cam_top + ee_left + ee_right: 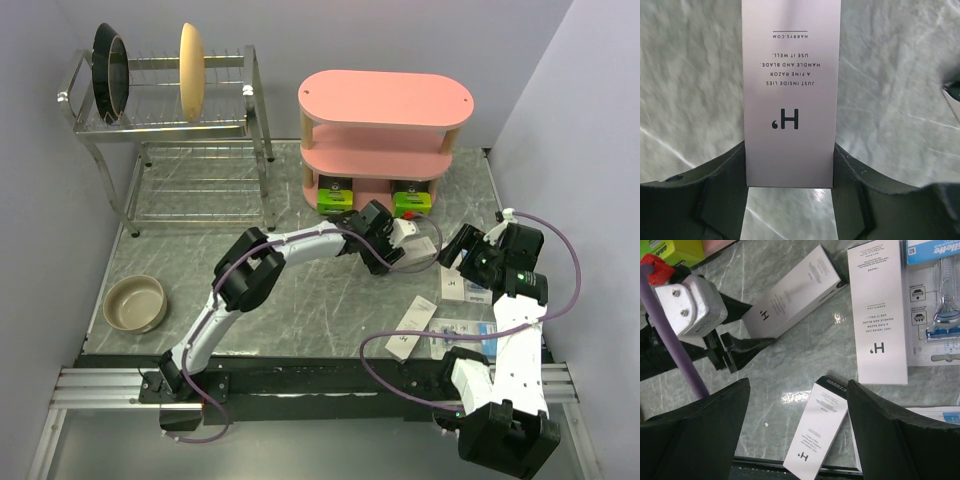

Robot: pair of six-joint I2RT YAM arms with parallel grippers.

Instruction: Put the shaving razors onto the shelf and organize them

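Observation:
The pink shelf (385, 100) stands at the back, with two black-and-lime razor boxes (335, 196) (411, 203) on its lowest tier. My left gripper (418, 243) (789, 167) is shut on the near end of a slim white razor box (790, 75) (790, 295), both fingers against its long sides, low over the table. My right gripper (462, 250) (797, 405) hangs open above a second white box (815, 432) (413, 328) at the right. A third white box (877, 315) (452, 287) lies at the table's front edge, and a blue-carded blister pack (935, 305) (465, 335) at the right.
A steel dish rack (170, 120) with plates stands at the back left. A tan bowl (134, 303) sits at the front left. The left arm's purple cable (680, 355) and white wrist block (690, 305) are close to my right gripper.

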